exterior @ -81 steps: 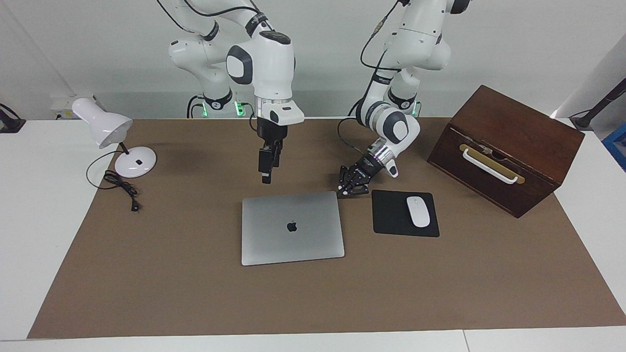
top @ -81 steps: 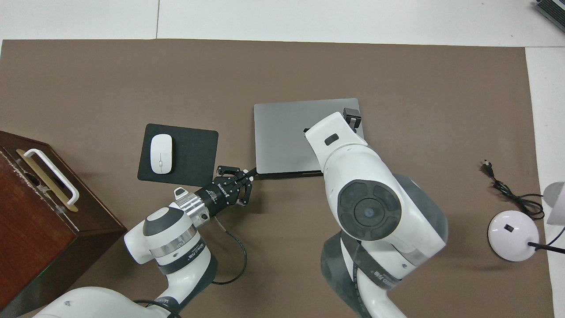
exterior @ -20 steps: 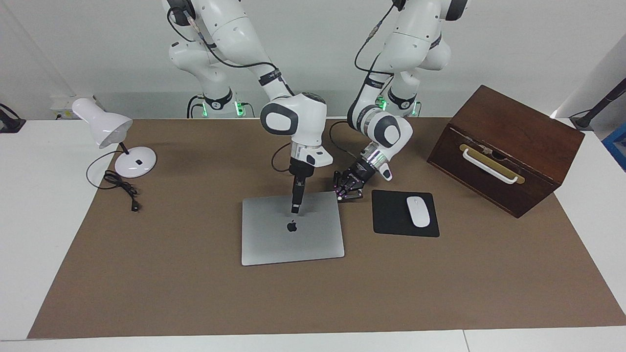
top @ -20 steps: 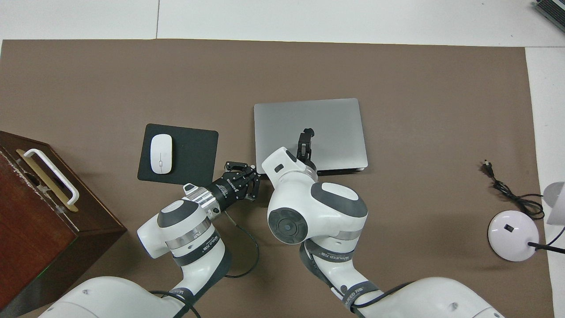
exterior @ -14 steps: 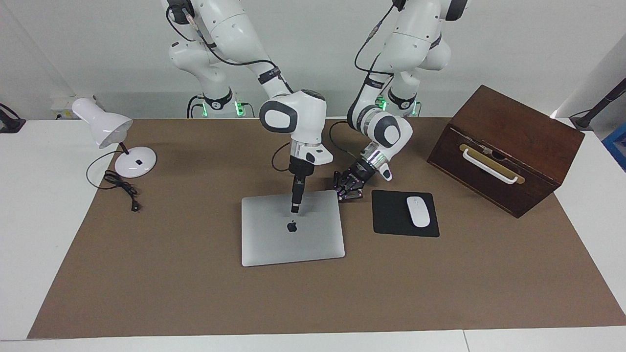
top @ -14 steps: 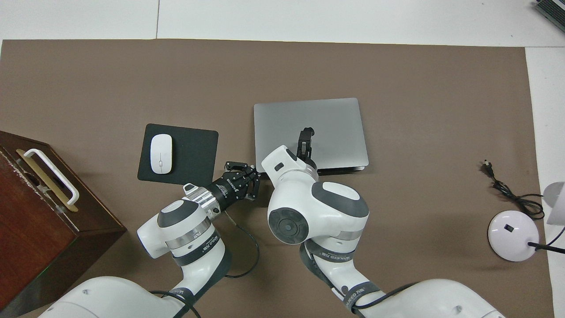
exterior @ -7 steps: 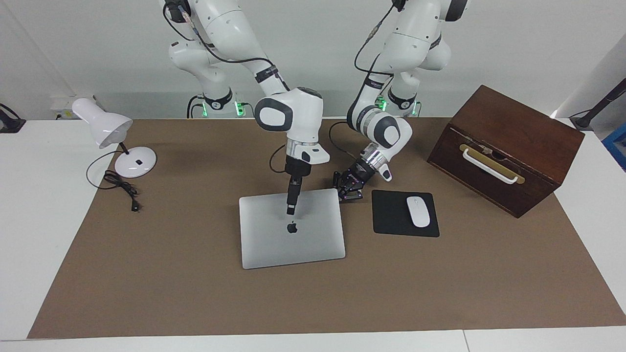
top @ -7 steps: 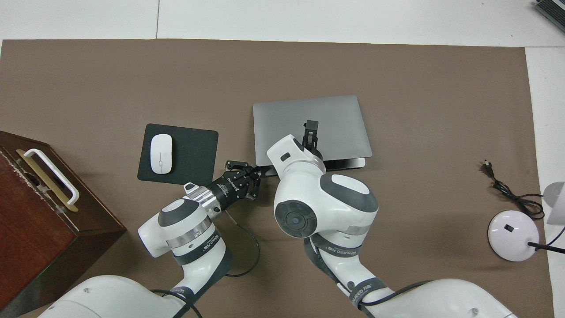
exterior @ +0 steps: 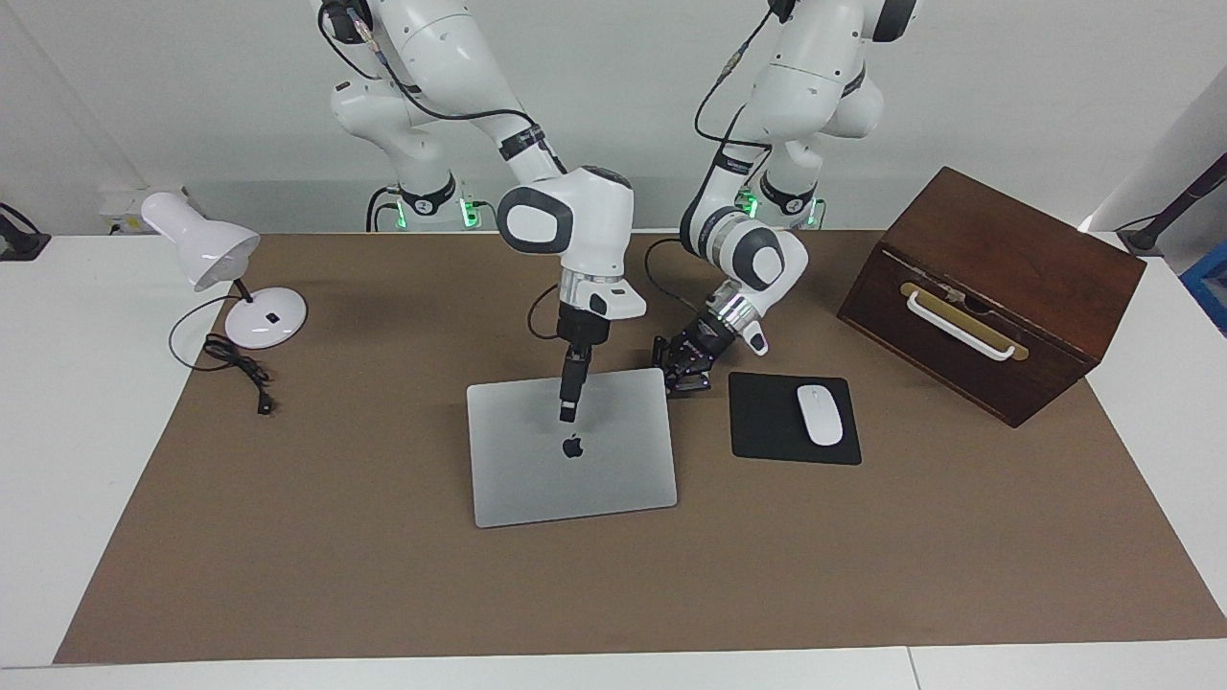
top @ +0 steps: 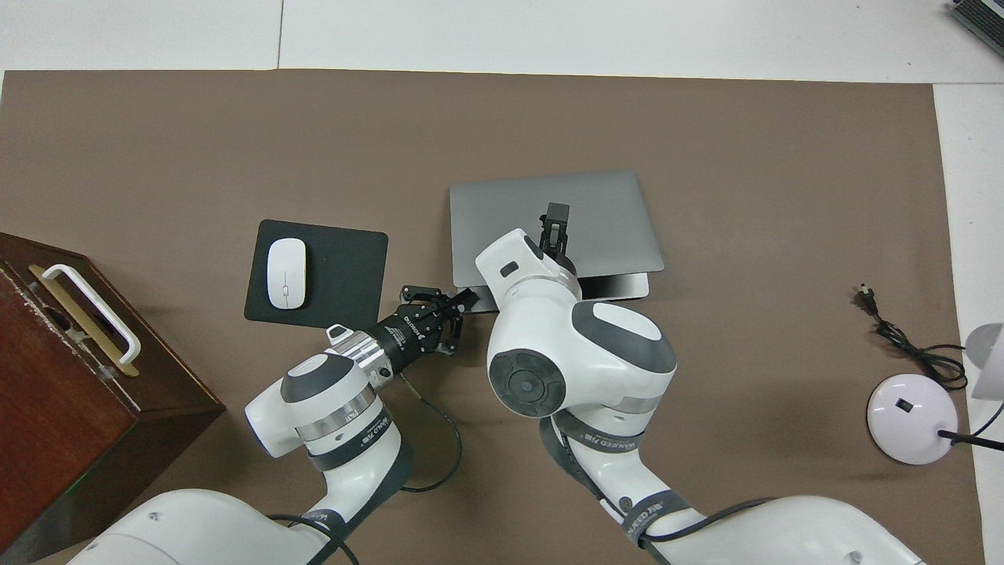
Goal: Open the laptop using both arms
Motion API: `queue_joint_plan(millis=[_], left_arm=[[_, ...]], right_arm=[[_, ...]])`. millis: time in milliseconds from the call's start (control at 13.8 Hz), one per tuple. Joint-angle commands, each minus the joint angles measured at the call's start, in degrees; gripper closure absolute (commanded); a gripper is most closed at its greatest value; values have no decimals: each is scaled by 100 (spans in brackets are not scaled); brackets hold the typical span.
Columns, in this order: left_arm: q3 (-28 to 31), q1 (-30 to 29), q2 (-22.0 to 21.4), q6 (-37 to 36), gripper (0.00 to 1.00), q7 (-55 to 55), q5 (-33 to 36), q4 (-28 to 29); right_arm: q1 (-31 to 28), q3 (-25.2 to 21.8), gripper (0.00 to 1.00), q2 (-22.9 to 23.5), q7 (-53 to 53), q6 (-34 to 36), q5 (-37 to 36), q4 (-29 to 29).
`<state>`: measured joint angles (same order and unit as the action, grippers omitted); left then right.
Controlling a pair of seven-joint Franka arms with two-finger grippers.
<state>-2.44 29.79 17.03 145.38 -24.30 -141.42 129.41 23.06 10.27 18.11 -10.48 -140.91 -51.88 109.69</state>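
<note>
Mid-tabletop [exterior: 288, 537]: one laptop [exterior: 575, 470], smooth matte silver slab, beside the black mouse pad [exterior: 767, 422]
Laptop's robot-side corner: left gripper [exterior: 682, 381], fingers clenched
Over the lid: right gripper [exterior: 567, 412], grip unclear
Overhead only: lid edge lifted, base showing [top: 620, 286]

Matt metal, dark wood, glossy plastic

The laptop [exterior: 571, 450] is smooth matt metal; the box [exterior: 997, 278] is dark polished wood; the mouse [exterior: 820, 414] and lamp [exterior: 206, 251] are glossy white plastic.
</note>
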Motion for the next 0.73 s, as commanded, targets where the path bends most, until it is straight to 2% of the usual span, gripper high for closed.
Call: queue_joint_plan(millis=[0, 654], left_arm=[[50, 115, 178, 157, 100, 118, -131, -65], [42, 115, 178, 157, 100, 127, -131, -65]], right_arm=[[-82, 28, 0, -35, 108, 99, -226, -141], [-64, 28, 0, -97, 99, 187, -226, -273]])
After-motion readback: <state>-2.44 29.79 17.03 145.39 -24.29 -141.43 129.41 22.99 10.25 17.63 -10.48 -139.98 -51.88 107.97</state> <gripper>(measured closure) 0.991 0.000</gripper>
